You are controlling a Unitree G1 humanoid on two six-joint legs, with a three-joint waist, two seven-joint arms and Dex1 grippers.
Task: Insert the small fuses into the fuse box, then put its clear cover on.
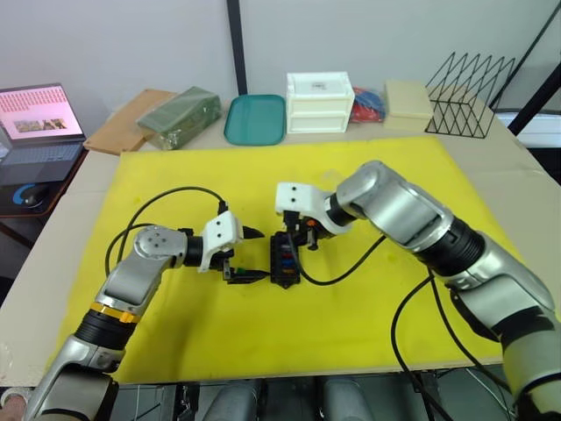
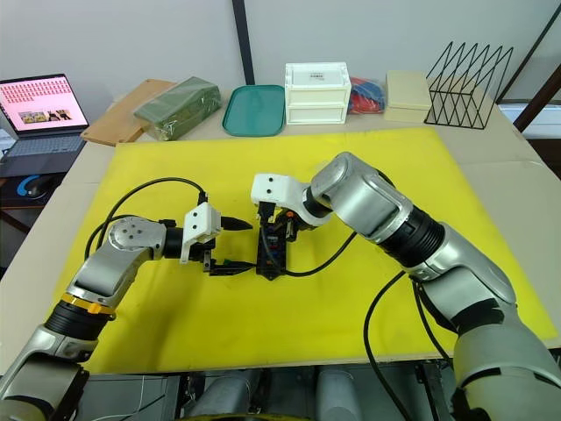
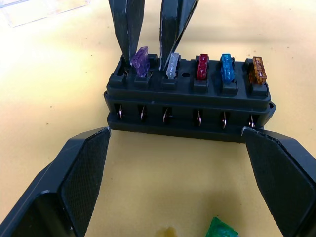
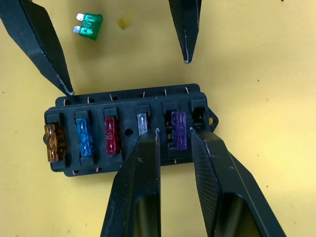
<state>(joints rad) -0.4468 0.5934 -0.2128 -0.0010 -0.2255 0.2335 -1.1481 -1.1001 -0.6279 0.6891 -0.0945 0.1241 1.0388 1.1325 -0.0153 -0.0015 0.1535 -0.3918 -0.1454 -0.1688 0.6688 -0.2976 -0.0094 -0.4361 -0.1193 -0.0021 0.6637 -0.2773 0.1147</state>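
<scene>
A black fuse box (image 4: 129,129) sits near the middle of a yellow mat (image 1: 368,316). One row of its slots holds five fuses: tan (image 4: 53,143), blue (image 4: 85,138), red (image 4: 112,136), a pale clear one (image 4: 142,124) and purple (image 4: 178,130). A green fuse (image 4: 89,25) and a yellow fuse (image 4: 125,21) lie loose on the mat just beside the box, on the left gripper's side. The clear cover (image 3: 39,9) lies on the mat beyond the box.

The right gripper (image 4: 173,134) reaches in from behind the box, fingers slightly parted and straddling the purple fuse, tips at the box top. The left gripper (image 3: 177,136), arm low and bent, faces the box with jaws spread wide, holding nothing.

Behind the mat stand a teal tray (image 1: 255,119) and a white drawer box (image 1: 320,102).
</scene>
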